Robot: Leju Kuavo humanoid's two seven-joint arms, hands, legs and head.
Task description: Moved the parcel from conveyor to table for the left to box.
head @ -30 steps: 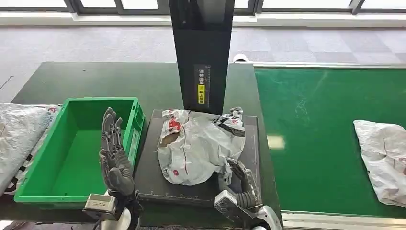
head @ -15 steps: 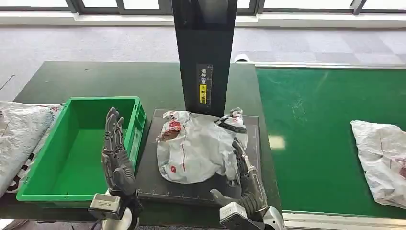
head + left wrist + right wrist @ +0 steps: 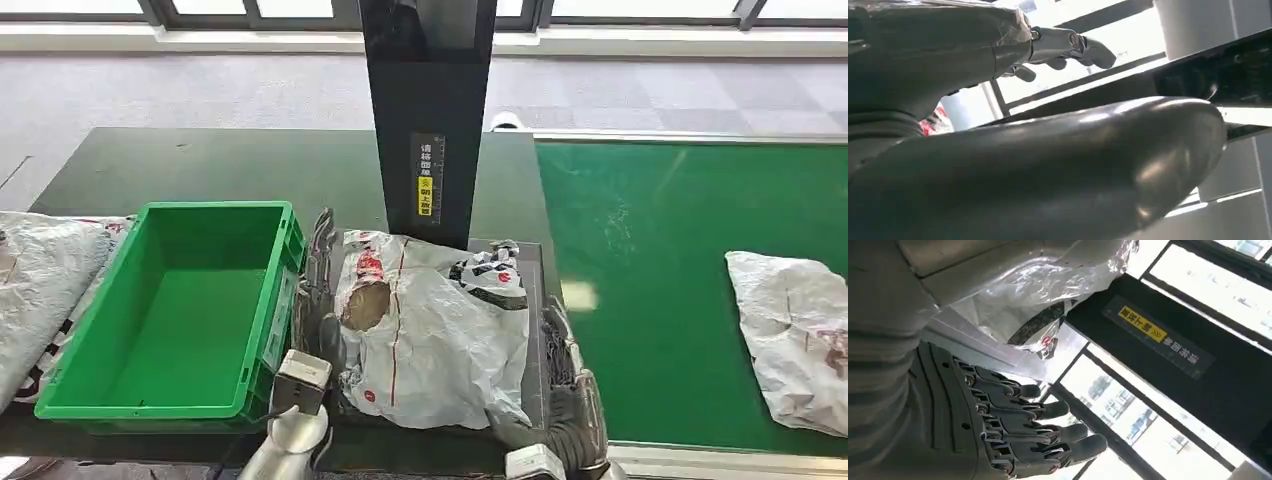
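Crumpled white plastic mailer parcel with red and black print (image 3: 430, 335) lies on the dark square platform (image 3: 533, 262) at the foot of the black upright post (image 3: 428, 110), on the dark green table (image 3: 200, 165), so the conveyor-to-table part reads as done and boxing is what remains

Wide green conveyor belt (image 3: 660, 260) on the robot's right carries a second white bag (image 3: 795, 335) toward its near side, well apart from the platform; likely the next item in the queue

Green plastic crate (image 3: 165, 305), nothing in it, sits just beside the platform on the left, placed close so the left arm has a short lift to drop the parcel in

Left hand (image 3: 315, 300) stands in the gap between crate wall and parcel, fingers straight up and apart, palm against the parcel's left edge; grasping nothing, looks set for a scoop or side grip

Right hand (image 3: 565, 385) sits at the parcel's lower right corner, fingers (image 3: 1048, 432) spread and released; contact with the bag too close to call. My read: it has let go to leave the parcel for the left

More white bags (image 3: 40, 275) lie left of the crate
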